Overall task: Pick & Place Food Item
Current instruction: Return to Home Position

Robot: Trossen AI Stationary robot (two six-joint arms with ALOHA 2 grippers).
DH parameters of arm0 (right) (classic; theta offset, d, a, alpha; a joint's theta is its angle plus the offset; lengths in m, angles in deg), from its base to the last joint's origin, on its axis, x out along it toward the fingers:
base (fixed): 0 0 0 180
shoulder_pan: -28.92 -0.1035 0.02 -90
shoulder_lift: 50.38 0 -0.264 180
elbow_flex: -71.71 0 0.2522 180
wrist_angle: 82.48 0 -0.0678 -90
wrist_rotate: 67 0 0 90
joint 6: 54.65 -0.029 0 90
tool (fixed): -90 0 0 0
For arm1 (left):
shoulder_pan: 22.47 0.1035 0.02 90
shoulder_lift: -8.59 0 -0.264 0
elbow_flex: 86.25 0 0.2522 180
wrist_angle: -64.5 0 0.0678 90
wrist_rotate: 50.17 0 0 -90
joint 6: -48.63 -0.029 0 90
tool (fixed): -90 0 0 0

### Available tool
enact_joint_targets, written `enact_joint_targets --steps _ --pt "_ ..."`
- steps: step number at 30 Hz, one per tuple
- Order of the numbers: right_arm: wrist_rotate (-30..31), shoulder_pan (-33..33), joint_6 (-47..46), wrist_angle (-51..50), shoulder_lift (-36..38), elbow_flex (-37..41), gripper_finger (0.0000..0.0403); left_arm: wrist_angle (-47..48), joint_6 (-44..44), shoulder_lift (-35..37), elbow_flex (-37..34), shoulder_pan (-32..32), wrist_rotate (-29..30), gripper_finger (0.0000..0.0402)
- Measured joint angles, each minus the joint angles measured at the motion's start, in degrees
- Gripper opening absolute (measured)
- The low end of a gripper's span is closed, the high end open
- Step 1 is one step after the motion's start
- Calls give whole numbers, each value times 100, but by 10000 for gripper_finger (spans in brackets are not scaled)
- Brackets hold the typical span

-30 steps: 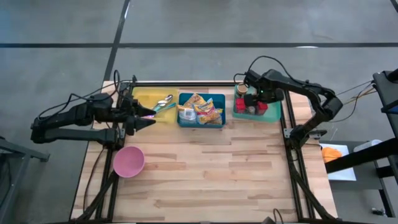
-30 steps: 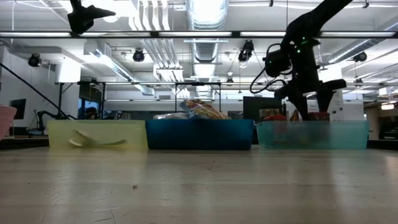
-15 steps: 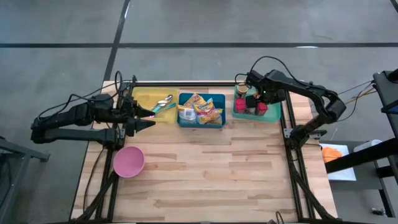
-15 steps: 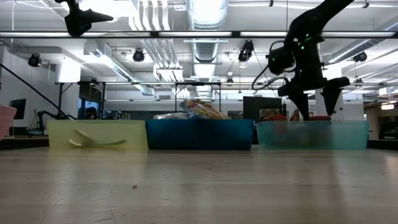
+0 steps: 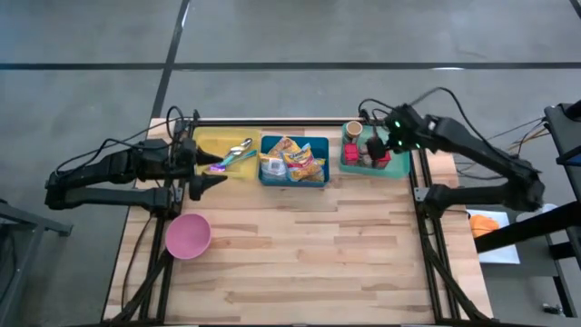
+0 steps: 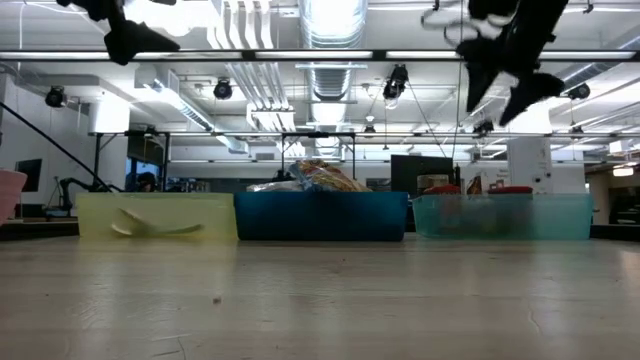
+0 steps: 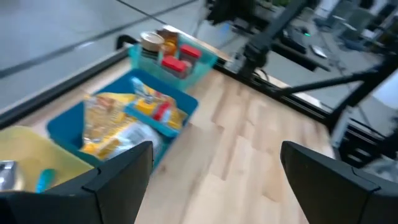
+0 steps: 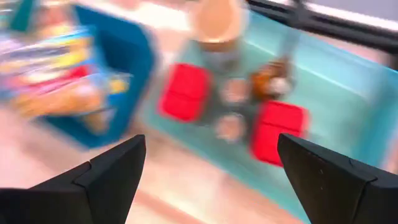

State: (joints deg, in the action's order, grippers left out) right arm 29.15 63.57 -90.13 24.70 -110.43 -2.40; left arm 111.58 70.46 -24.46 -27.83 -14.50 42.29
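Note:
Three bins stand in a row at the table's far edge: a yellow bin (image 5: 207,143), a blue bin (image 5: 293,178) full of snack packets (image 7: 124,118), and a teal bin (image 5: 349,166). The teal bin holds two red-lidded containers (image 8: 186,90), a tan-lidded jar (image 8: 214,18) and small dark items. My right gripper (image 8: 211,140) hangs open high above the teal bin (image 6: 500,215), pointing steeply down, nothing between its fingers. My left gripper (image 5: 216,171) hovers open at the yellow bin's near left corner, high above the table, empty.
A spoon (image 5: 238,148) lies in the yellow bin. A pink bowl (image 5: 188,235) stands at the table's near left. The bare wooden tabletop (image 5: 318,245) stretches in front of the bins. Metal frame posts (image 5: 419,195) run along both side edges.
My right gripper has risen out of the teal bin, its fingers spreading wider; nothing came up with it. My left gripper has rolled a little at the wrist without shifting place.

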Motion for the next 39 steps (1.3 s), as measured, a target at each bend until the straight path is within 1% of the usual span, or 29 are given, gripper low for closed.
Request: enact_joint_targets --steps 3,5,8,11,13,15,18,20,24,27,29,32,35,39 --pt "-17 -548 264 689 499 206 361 14 0 0 0 0 265 358" --pt "113 -826 349 1121 771 353 361 99 0 0 0 0 312 358" --pt "230 -1083 397 1251 1063 422 361 215 -43 -2 0 -2 313 358" --pt "191 -1290 -63 1158 1381 476 361 329 -58 -1 0 0 315 358" --pt "278 -1422 -210 1404 1544 622 361 406 -60 -2 0 0 315 358" --pt "248 -1597 -65 1902 1709 862 361 396 -61 -2 0 0 315 358" --pt "-263 -1913 390 3037 1976 1371 361 388 -80 -2 0 -1 313 358" --pt "-616 -2087 549 3938 2192 1842 361 387 -178 -2 0 -2 281 358" --pt "-1358 -2331 441 5629 2594 2812 361 383 -345 5 0 -2 -64 358" --pt "-2000 -2487 154 6569 2873 3366 361 365 -347 131 0 -4 -113 358" --pt "-2176 -2585 9 6760 3072 3599 361 359 -349 297 0 -4 -37 358" --pt "-2210 -2787 -39 6785 3403 3827 361 271 -343 652 -1 -4 84 358" --pt "-2233 -3013 -7 6963 3815 3992 361 75 -345 1071 -104 -12 -40 358" --pt "-2227 -3297 212 7036 4413 4177 361 -74 -386 1702 -493 -17 -142 358"
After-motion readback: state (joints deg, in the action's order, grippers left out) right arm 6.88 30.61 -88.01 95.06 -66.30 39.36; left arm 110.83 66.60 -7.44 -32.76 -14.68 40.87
